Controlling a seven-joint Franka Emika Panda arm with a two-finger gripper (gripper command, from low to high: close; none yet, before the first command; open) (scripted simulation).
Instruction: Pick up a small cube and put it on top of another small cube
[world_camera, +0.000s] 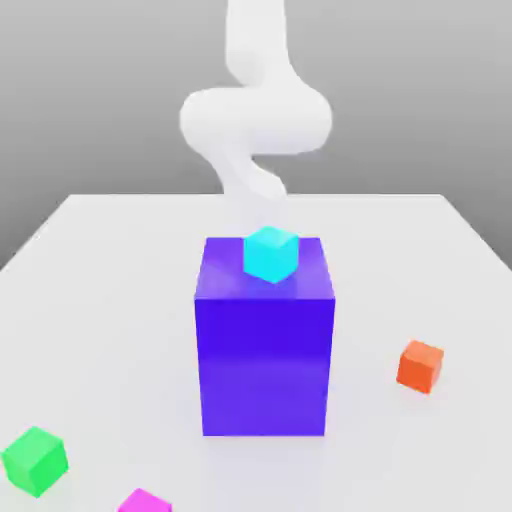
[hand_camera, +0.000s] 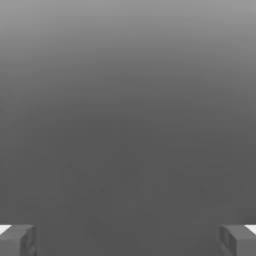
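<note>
A small cyan cube (world_camera: 271, 253) rests on top of a tall blue-violet block (world_camera: 264, 350) in the middle of the white table (world_camera: 110, 290). A small orange cube (world_camera: 420, 366) lies on the table at the exterior view's right. At the exterior view's lower left sits a green cube (world_camera: 34, 461), with a magenta cube (world_camera: 144, 501) at the front edge. My white arm (world_camera: 255, 120) curls down behind the tall block. In the hand view my gripper (hand_camera: 128, 240) is open, its grey fingertips (hand_camera: 17, 240) far apart with nothing between them, facing plain grey background.
The tall block stands between the arm and the front cubes. Bare table lies to both sides of it and behind it.
</note>
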